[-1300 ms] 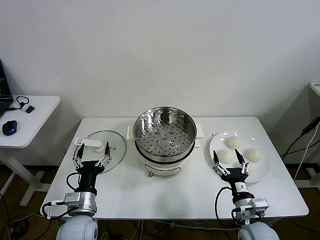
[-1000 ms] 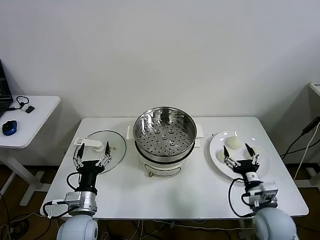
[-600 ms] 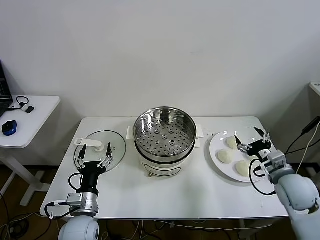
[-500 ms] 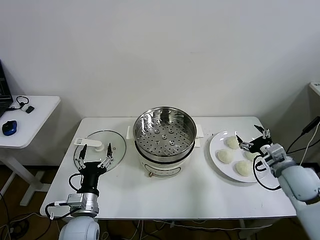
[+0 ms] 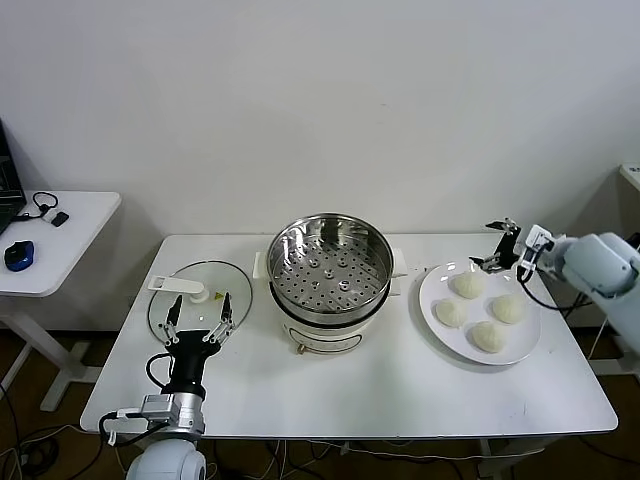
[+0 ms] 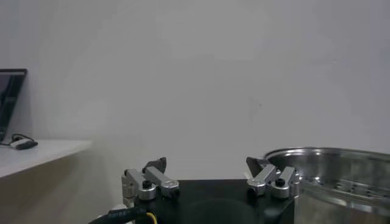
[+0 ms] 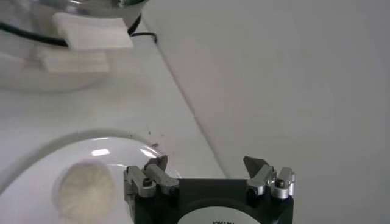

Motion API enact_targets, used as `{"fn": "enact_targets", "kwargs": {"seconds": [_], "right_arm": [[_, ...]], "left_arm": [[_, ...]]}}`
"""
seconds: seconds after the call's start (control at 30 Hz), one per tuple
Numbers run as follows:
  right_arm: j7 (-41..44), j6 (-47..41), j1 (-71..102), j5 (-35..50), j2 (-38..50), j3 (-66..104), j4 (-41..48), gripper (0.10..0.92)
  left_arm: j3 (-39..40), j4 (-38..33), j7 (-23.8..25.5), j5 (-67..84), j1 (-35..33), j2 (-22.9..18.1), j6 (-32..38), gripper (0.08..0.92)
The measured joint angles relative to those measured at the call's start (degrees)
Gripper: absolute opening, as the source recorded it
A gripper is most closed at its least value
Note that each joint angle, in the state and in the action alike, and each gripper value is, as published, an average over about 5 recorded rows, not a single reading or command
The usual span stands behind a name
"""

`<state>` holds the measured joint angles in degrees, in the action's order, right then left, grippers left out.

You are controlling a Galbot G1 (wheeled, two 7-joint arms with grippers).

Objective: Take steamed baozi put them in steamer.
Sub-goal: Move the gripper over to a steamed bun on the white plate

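from my head camera, the steamer (image 5: 330, 270) sits mid-tabletop (image 5: 350, 390) with its perforated tray bare, and at its 3 o'clock the white plate (image 5: 436, 330) carries all four steamed baozi (image 5: 490, 336), close together in a loose diamond. my right hand (image 5: 503, 247) hangs in the air at about 1 o'clock of the plate, above its far rim, fingers spread apart and holding nothing. my left hand (image 5: 199, 316) is parked at the near edge of the glass lid (image 5: 190, 305), which lies flat at the steamer's 9 o'clock; its fingers point up and stand apart, empty. from my left wrist camera, the left hand's fingertips (image 6: 156, 165) are wide apart, with the steamer's steel wall (image 6: 341, 176) just beyond them to one side. from my right wrist camera, my right hand's fingertips (image 7: 156, 164) are spread over the plate's rim (image 7: 103, 139), one baozi (image 7: 85, 189) lies beneath them untouched, and the steamer's white side handle (image 7: 91, 31) shows farther off.
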<state>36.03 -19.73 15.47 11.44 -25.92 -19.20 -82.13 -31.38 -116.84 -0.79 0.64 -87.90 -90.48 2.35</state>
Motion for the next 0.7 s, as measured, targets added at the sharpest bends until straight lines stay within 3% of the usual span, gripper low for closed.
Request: {"fn": "enact_targets", "kwargs": {"seconds": [0.33,0.7], "right_arm": [[11.56,7.89,-31.07,4.64,-3.46,-37.84,12.52,0.823],[19.65,16.27,-41.23,7.35,-11.31,-62.65,25.62,0.823]], "left_arm": [[0.63,0.50,-0.06,1.14,-0.44,0.39,0.97,0.823],[0.17,1.58,-0.59,2.43,-0.24,0.97,2.04,0.823]]}}
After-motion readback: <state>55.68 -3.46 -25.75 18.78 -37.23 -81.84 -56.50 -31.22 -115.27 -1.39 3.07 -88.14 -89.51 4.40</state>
